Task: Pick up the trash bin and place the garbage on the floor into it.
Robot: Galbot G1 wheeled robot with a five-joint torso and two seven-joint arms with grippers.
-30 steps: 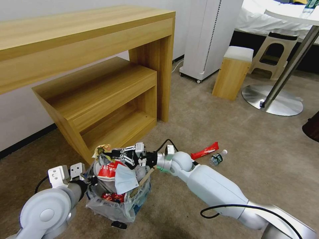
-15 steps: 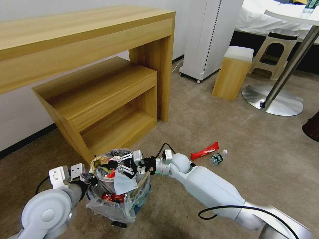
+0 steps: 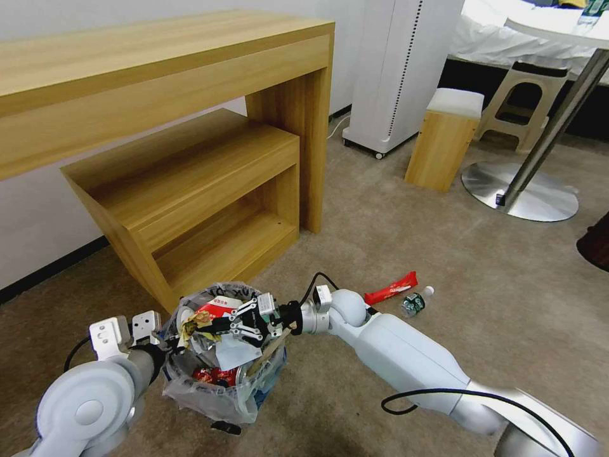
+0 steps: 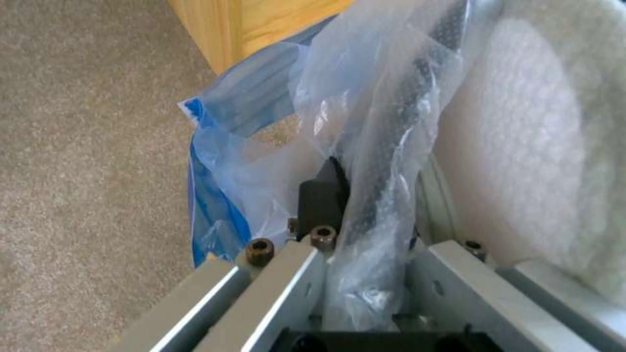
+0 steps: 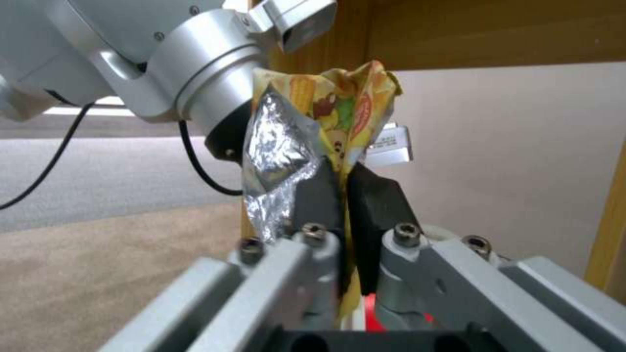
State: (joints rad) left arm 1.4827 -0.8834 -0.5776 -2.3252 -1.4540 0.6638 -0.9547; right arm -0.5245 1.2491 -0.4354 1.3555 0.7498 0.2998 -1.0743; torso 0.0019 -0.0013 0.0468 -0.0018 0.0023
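The trash bin (image 3: 219, 377), lined with a crinkly clear bag, stands in front of me beside the wooden shelf, heaped with litter. My left gripper (image 3: 166, 346) is shut on the bin's rim; the left wrist view shows its black fingertips (image 4: 323, 195) pinching the clear bag (image 4: 378, 146). My right gripper (image 3: 216, 325) hangs low over the bin's mouth, shut on a yellow printed foil wrapper (image 3: 192, 320) (image 5: 326, 117). A red wrapper (image 3: 391, 287) and a small bottle (image 3: 415, 301) lie on the beige carpet floor (image 3: 380, 241) to the right.
A wooden desk (image 3: 158, 57) with a lower shelf unit (image 3: 190, 190) rises just behind the bin. Farther right stand a white appliance (image 3: 399, 70), a small wooden stool (image 3: 444, 139) and a round metal table base (image 3: 520, 190).
My right gripper has come down with the yellow wrapper from above the rim to the bin's mouth. The pale blue mask still lies on top of the litter.
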